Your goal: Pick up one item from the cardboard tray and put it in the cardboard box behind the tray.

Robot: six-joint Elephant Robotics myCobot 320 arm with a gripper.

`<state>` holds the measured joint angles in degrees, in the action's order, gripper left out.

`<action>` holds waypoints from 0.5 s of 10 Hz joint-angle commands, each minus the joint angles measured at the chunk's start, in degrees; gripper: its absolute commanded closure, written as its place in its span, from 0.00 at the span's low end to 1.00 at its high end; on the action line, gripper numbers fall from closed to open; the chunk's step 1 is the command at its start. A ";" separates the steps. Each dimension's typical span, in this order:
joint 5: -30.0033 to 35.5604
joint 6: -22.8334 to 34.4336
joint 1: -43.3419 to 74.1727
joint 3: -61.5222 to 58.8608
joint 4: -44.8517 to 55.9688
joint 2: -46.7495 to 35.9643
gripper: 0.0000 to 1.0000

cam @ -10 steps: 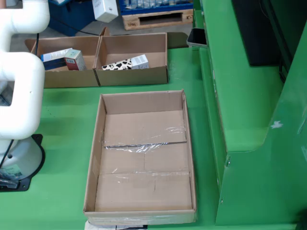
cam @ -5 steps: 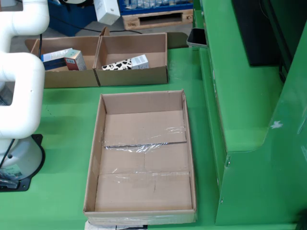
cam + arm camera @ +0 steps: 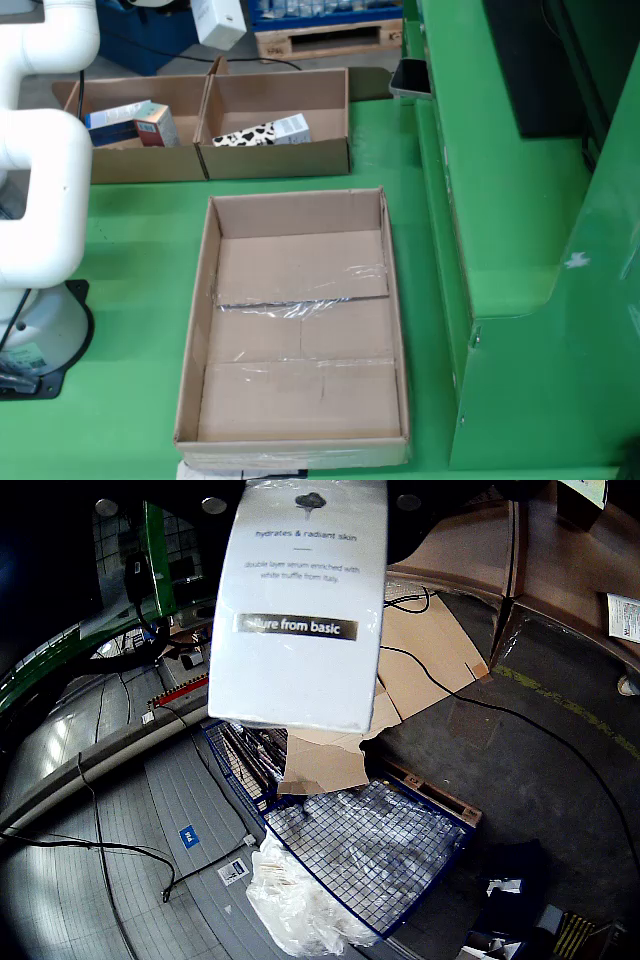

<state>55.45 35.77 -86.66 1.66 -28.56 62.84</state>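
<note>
White carton hangs at the fixed view's top edge, high above the back boxes on the green bench. The jaws themselves are cut off there; I cannot tell their state. The riding view shows the carton close, over a wire cage on the floor. Beneath, the tray shows no items.

The fixed view looks down from high in front onto the green table, tray near, boxes at the top. The riding view sits very close behind a white carton filling its upper middle, facing the floor. Both share that carton, upper left in the fixed view.
</note>
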 commanded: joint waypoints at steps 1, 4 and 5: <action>-0.74 0.62 -0.85 -1.66 -0.79 -1.07 1.00; -0.68 -2.57 -0.94 -1.66 -0.81 -1.26 1.00; -0.66 -3.26 -0.90 -1.66 -0.81 -1.25 1.00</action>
<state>55.45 33.39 -87.36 1.75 -28.56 63.45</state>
